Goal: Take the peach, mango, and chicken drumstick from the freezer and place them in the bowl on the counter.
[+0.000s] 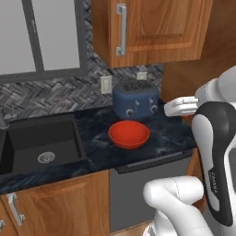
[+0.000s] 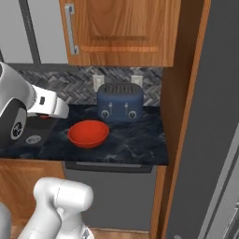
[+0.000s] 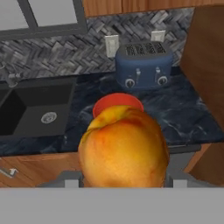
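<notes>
The peach (image 3: 124, 148) is pinched in the gripper (image 3: 124, 186), looking round in the hand view. The bowl (image 1: 129, 134) is seen ahead and below, near the worktop's (image 1: 170, 136) front edge, before the toaster (image 1: 136, 98).

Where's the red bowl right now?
The red bowl sits empty on the dark counter, just in front of the blue toaster and right of the sink. In the hand view its rim peeks out behind the held peach.
</notes>
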